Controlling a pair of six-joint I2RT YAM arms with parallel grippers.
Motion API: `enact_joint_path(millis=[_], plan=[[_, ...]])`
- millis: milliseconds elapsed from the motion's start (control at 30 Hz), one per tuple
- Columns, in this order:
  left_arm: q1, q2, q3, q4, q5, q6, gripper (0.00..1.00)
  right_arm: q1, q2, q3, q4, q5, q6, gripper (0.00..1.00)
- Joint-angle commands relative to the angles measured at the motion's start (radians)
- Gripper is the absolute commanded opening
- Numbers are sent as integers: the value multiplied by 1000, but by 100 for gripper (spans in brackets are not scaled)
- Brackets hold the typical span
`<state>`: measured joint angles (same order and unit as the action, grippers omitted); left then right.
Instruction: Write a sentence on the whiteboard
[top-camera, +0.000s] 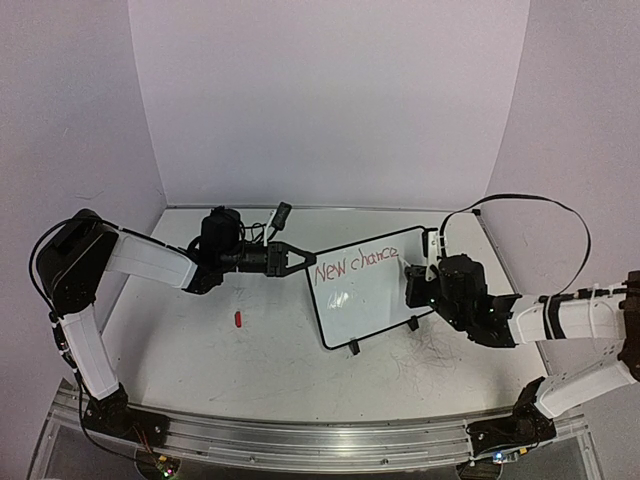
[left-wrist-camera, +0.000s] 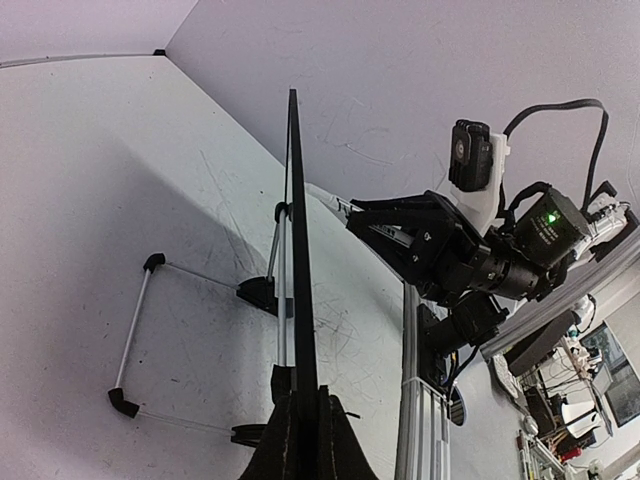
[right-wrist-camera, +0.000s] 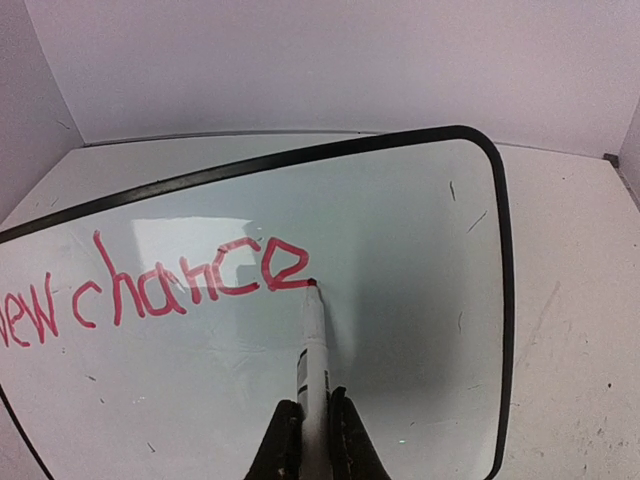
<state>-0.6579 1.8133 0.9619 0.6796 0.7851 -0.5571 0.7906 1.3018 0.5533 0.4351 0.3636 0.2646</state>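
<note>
**Q:** Top view: what is counted?
**A:** One whiteboard (top-camera: 368, 295) stands tilted on the tabletop (top-camera: 250, 370) between two arms. It has two black feet (top-camera: 353, 347) and bears two red words. One small red piece (top-camera: 238, 319) lies well apart.

**Q:** Left wrist view?
**A:** The left gripper (left-wrist-camera: 304, 410) is clenched on the board's edge.

**Q:** Right wrist view?
**A:** The right gripper (right-wrist-camera: 314, 405) grasps one marker (right-wrist-camera: 314, 330), its tip touching the board just after "chance".

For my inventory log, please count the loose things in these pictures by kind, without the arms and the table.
Whiteboard: 1
Marker: 1
Small red piece, perhaps a cap: 1
Total: 3
</note>
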Motion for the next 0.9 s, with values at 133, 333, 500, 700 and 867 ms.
enact_joint_path(millis=[133,333,500,700,867], plan=[[-13,-9,24,-49,50,4,0,-11,-93,-6,47,-4,-39,0],[-13,-11,23,-50,50,4,0,-27,-42,34,45,-39,-47,0],[-13,-15,23,-50,50,5,0,-36,-24,33,51,-36,-49,0],[-12,-11,25,-50,52,4,0,-38,-31,24,69,-16,-52,0],[-12,-9,26,-50,52,4,0,-45,-29,25,79,-5,-53,0]])
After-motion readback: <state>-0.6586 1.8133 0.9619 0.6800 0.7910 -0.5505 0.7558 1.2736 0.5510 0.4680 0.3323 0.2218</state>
